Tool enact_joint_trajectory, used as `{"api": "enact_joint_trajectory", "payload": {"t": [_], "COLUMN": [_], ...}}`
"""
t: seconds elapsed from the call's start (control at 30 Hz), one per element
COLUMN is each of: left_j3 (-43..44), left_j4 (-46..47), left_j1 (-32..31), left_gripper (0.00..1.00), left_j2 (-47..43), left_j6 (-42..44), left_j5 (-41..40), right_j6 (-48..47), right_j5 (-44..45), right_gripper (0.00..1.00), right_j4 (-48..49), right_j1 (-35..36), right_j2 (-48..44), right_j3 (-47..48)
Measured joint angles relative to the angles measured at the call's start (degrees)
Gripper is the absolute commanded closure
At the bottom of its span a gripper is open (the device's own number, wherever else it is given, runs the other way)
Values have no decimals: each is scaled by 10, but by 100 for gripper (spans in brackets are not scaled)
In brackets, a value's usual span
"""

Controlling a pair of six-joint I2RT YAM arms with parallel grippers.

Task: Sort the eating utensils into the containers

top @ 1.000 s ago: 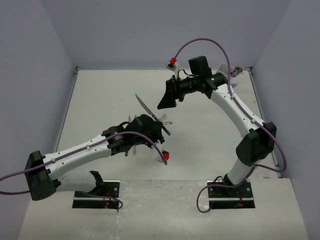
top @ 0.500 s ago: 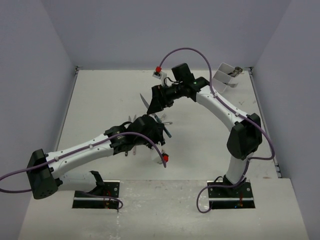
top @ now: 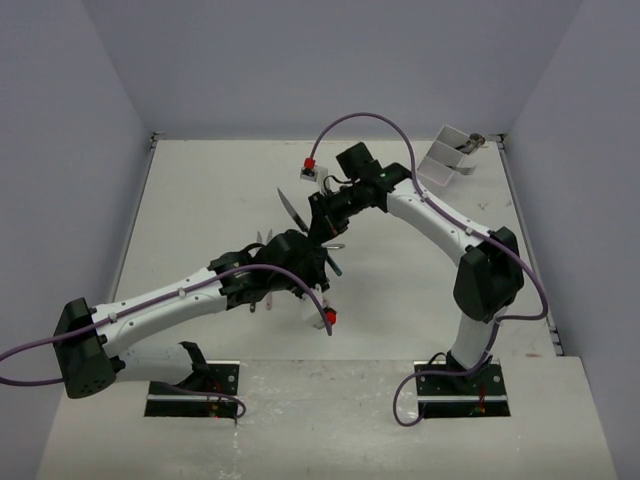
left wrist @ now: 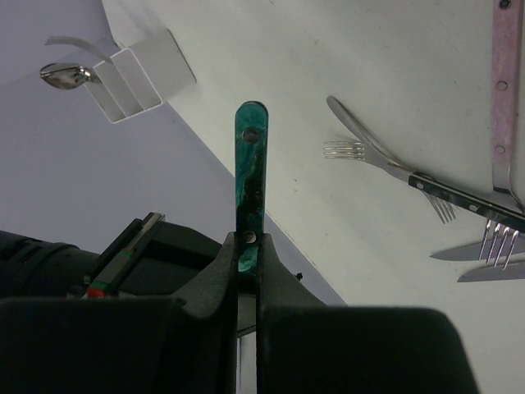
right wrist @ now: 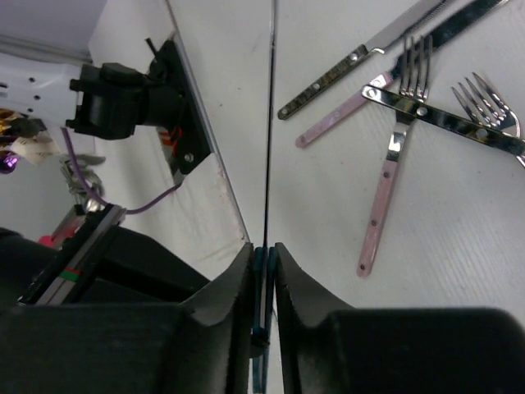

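A knife with a teal-green handle (left wrist: pixel 250 156) is held above the table, its blade (top: pixel 291 206) pointing up and to the left. My left gripper (left wrist: pixel 248 242) is shut on the handle. My right gripper (right wrist: pixel 262 250) has reached in from the right (top: pixel 322 222), and its jaws press on the same handle, seen edge-on, with the thin blade (right wrist: pixel 270 123) running away from them. Other eating utensils lie on the table below: a pink-handled fork (right wrist: pixel 385 189), a dark-handled fork (right wrist: pixel 443 119) and a dark-handled knife (right wrist: pixel 328 82). The white divided container (top: pixel 445 155) stands at the back right, holding a spoon (left wrist: pixel 61 75).
The loose utensils (top: pixel 335 243) lie mid-table, partly under both grippers. In the left wrist view, forks and knife blades (left wrist: pixel 484 246) lie at the right, with a pink handle (left wrist: pixel 502 74) beside them. Walls enclose the table on three sides.
The right arm swung left and down from the back right to the raised knife, and its jaws closed from wide open onto the handle. The left arm stayed put.
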Motion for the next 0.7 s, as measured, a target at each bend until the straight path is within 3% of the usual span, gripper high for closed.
{"api": "enact_joint_trajectory", "payload": {"t": [0.03, 0.43, 0.47, 0.53, 0.57, 0.7], "left_j3": [0, 3, 3, 3, 3, 3], "left_j4": [0, 5, 7, 16, 18, 18], "left_j1": [0, -1, 0, 0, 0, 0], "left_gripper": [100, 100, 89, 57, 1, 0], "left_j2": [0, -25, -30, -44, -51, -68], "left_j6": [0, 0, 0, 0, -11, -42], "left_j5": [0, 5, 8, 12, 19, 38], "right_j6": [-2, 3, 10, 26, 32, 57], "right_j5": [-5, 18, 24, 35, 41, 70], "right_gripper": [100, 100, 100, 100, 100, 100], "right_j4": [-1, 24, 28, 39, 54, 114], "right_j1": [1, 6, 7, 7, 7, -9], "right_j2": [-1, -41, -50, -70, -80, -117], "right_j3": [0, -6, -8, -10, -11, -10]}}
